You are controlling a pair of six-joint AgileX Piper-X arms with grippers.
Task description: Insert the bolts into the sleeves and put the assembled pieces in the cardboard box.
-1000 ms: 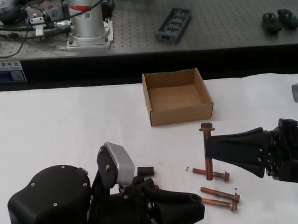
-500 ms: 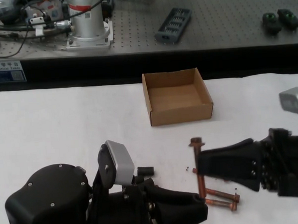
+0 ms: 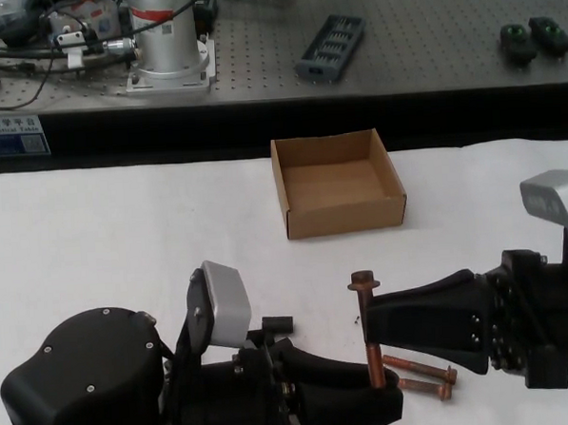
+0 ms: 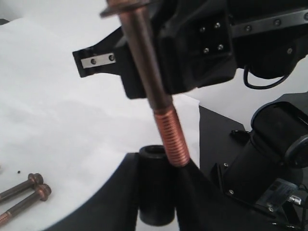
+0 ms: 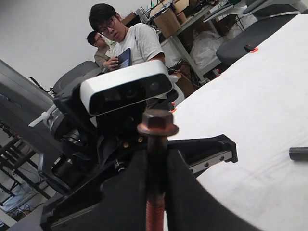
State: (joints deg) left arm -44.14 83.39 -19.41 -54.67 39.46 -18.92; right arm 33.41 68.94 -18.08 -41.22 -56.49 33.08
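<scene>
My right gripper [image 3: 371,324] is shut on a copper bolt [image 3: 369,334] and holds it upright, head up, over the front of the white cloth. The bolt [image 5: 157,126] stands between its dark fingers [image 5: 127,187]. My left gripper [image 4: 156,179] is shut on a black sleeve [image 4: 156,195], also upright. In the left wrist view the bolt [image 4: 144,62] hangs with its threaded tip right beside the sleeve's top rim, not inside the bore. The open cardboard box [image 3: 335,183] sits at the back middle with nothing in it.
Two loose bolts [image 3: 418,375] lie on the cloth under the right arm, also in the left wrist view [image 4: 24,188]. A spare black sleeve [image 3: 277,323] lies by the left arm. A metal bench with equipment runs behind the box.
The right gripper carried the upright bolt leftward and toward the front, bringing it beside the sleeve held by the left gripper. The left arm shifted only slightly.
</scene>
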